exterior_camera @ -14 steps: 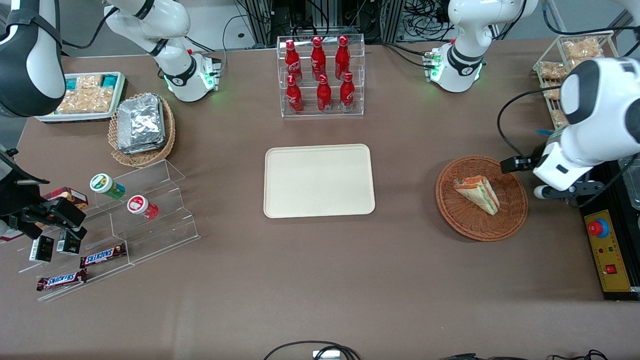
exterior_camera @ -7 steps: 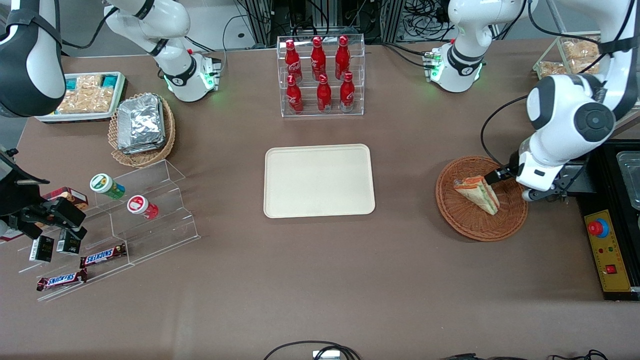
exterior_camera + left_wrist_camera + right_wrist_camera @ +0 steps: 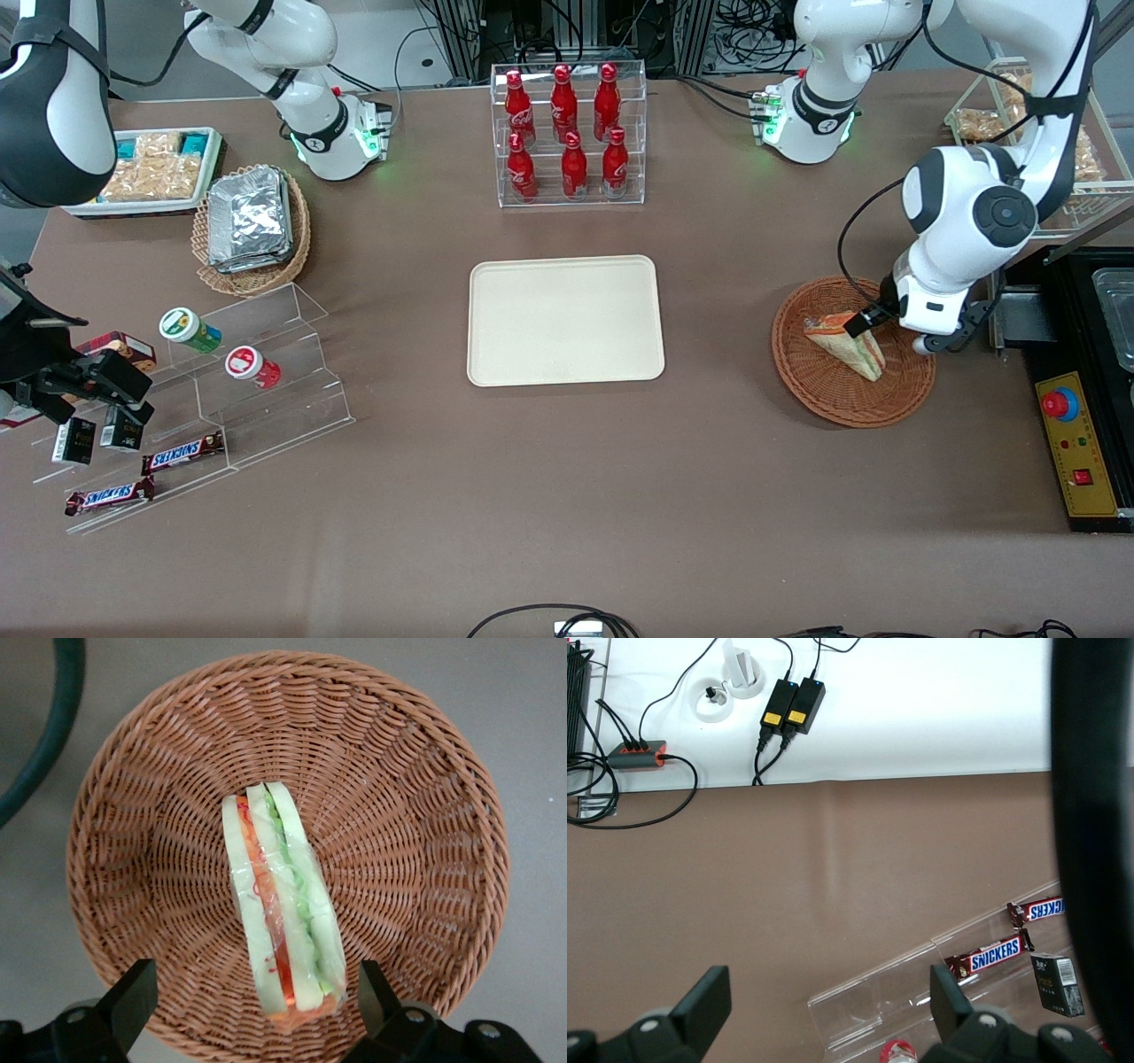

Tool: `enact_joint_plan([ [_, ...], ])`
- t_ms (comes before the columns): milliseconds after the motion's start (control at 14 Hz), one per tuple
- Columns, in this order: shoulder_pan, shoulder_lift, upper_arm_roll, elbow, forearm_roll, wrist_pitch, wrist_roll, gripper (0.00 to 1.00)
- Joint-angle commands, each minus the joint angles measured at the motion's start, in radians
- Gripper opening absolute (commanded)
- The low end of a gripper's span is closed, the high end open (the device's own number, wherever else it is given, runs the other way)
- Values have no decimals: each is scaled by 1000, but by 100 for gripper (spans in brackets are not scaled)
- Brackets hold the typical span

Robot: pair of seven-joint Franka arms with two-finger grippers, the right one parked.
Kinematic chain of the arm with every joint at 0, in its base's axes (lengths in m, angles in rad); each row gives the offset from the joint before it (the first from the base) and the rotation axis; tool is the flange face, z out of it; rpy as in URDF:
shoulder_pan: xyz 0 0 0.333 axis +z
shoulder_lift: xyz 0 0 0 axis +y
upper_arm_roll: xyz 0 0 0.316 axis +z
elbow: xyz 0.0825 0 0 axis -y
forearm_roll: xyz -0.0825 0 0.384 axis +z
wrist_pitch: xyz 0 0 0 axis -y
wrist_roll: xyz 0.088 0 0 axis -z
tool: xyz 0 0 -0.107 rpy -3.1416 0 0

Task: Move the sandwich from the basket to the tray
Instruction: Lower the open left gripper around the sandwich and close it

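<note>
Gripper [image 3: 252, 997] cropped at the frame edge, only two fingertips [image 3: 133, 997] visible. Front on, arm covering part of the basket [image 3: 828, 390] rim and sandwich [image 3: 846, 344] beneath the gripper.

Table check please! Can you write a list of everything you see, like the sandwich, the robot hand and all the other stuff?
Surface: brown table.
Job's things: sandwich lies in the reddish-brown basket; cream tray holds nothing.
Clutter: red bottles in a clear rack, foil packs in a tan basket, Snickers bars on a clear stand.
Grippers: gripper open, above the basket, one finger on each side of the sandwich, not touching.
Cables: black cable on the working arm.
Surroundings: control box with a red button.
</note>
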Motion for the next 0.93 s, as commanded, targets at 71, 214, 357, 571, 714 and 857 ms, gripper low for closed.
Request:
enact_joint_plan([
  [71,-12,31,6,-40,15,111,-68,100],
  [214,-12,54,6,-63,13,174,-88,100],
  [357,-12,76,6,-94,15,238,-94,100],
  [571,-12,100,6,-108,13,281,-94,100],
  [714,-12,102,6,-106,13,280,-108,34],
  [857,-12,105,6,-101,13,280,-118,0],
])
